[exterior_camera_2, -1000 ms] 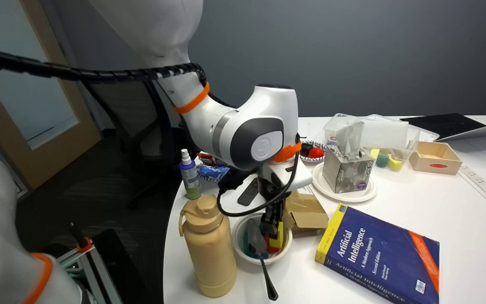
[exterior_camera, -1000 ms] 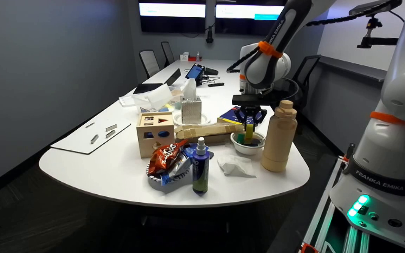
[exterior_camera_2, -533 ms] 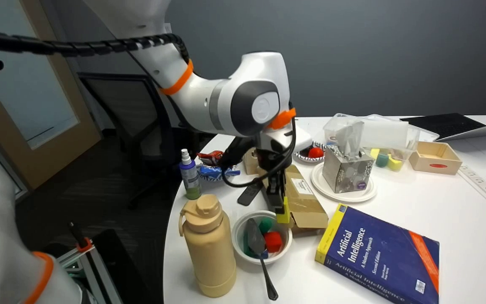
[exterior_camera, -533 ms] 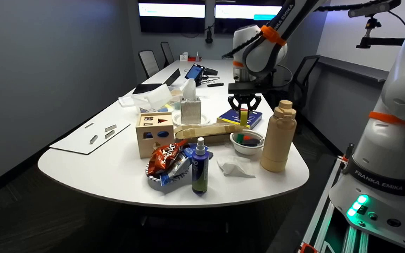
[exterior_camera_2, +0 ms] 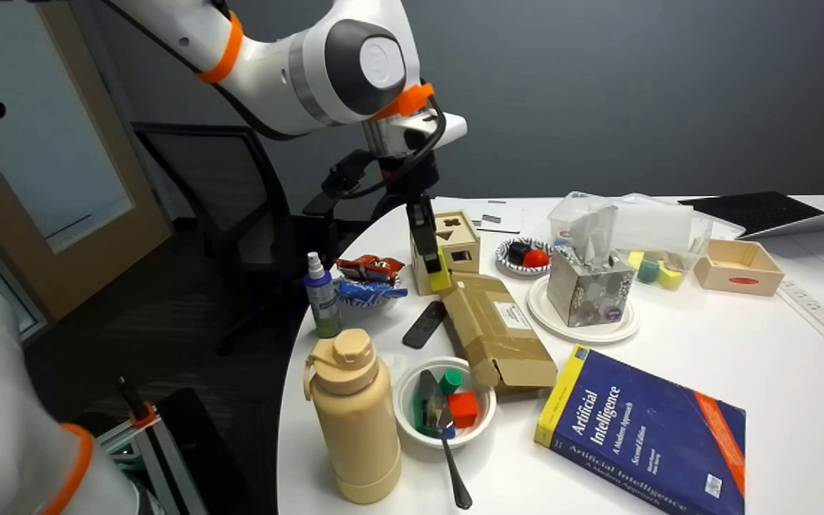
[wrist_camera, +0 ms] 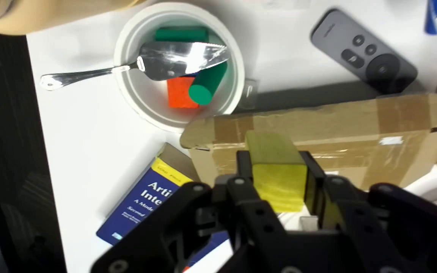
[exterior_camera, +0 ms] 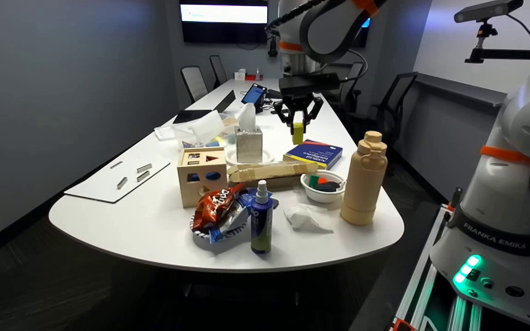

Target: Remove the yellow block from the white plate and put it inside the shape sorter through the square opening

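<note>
The claw was clamped on the yellow block, its black pads against two opposite sides. Part of the block jutted out beyond the pads, and in both exterior views claw and block hung over the table.

In the wrist view the long cardboard box showed right past the claw, lower down. To the claw's upper left in that view sat the white plate, a bowl-like dish, near one end of the cardboard; whether the two touched could not be told. It held a red block and green pieces, with a metal server laid over them, reaching out past the rim. The blue book lay to the claw's lower left, and a grey remote to its upper right.

Further off, in an exterior view, the shape sorter stood upright below the claw and to its left, apart from the block, with cut-out holes in its top and front. The tissue box was left of the claw and a little lower. Snack bags in a patterned bowl and a spray bottle were down and left, nearer that camera, and the tan bottle stood down and to the right, just beside the white plate.
</note>
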`<move>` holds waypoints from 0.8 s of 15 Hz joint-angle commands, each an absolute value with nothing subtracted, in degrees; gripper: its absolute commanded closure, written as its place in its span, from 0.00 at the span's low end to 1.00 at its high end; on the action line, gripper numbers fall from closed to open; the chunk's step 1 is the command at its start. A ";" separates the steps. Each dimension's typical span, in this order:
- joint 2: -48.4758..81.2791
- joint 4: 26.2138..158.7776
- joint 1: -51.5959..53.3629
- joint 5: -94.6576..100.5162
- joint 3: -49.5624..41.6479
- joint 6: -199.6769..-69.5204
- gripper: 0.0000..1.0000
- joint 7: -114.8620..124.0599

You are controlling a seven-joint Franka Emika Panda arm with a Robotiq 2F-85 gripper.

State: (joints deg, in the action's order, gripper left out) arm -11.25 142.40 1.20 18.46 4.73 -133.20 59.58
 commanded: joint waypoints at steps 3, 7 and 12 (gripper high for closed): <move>-6.41 133.98 4.95 13.35 9.45 -126.94 0.92 53.97; -0.77 126.90 6.80 12.50 11.00 -123.66 0.92 52.92; 6.70 118.93 9.24 12.18 10.99 -121.37 0.92 54.00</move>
